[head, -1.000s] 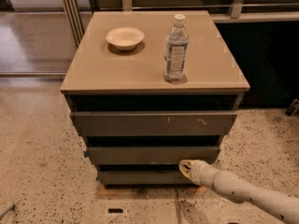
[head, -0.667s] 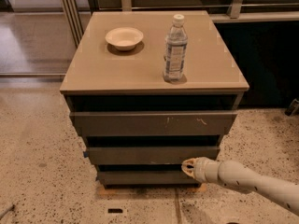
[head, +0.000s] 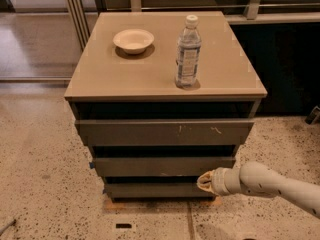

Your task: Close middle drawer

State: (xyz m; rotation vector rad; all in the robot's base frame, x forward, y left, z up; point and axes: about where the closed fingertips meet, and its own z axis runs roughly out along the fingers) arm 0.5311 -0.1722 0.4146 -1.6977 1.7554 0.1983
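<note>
Arm (head: 272,185) low, extended from right; claw (head: 204,182) by middle drawer (head: 164,166) lower edge.

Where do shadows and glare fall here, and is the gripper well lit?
Camera view: the bowl and water bottle cast short shadows on the cabinet top; the gap above the middle drawer is dark; the floor at upper left shows pale glare; the gripper, low right at the middle drawer's lower edge, is well lit.
</note>
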